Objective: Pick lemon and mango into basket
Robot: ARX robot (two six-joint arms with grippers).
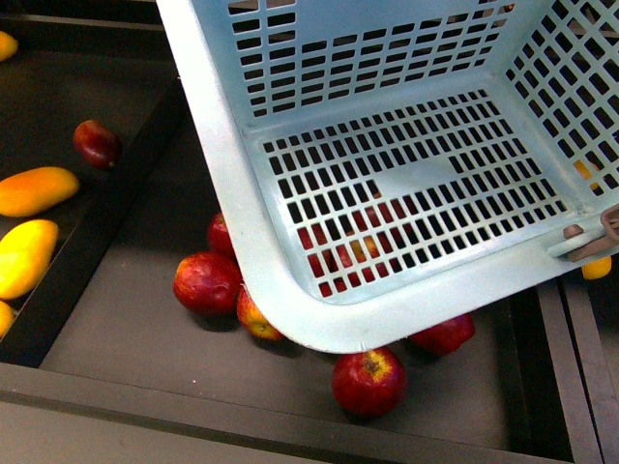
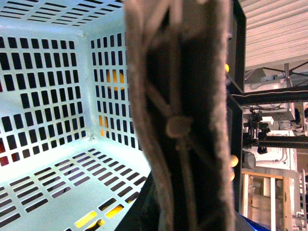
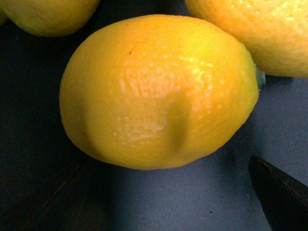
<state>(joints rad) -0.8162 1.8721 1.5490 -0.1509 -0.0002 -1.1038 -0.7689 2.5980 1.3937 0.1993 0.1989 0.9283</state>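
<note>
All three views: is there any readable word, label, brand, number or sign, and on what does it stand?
None: no text shows on the light teal slotted plastic basket, the red apples or the bright yellow dimpled lemon.
The background equipment in the left wrist view is too blurred to read.
</note>
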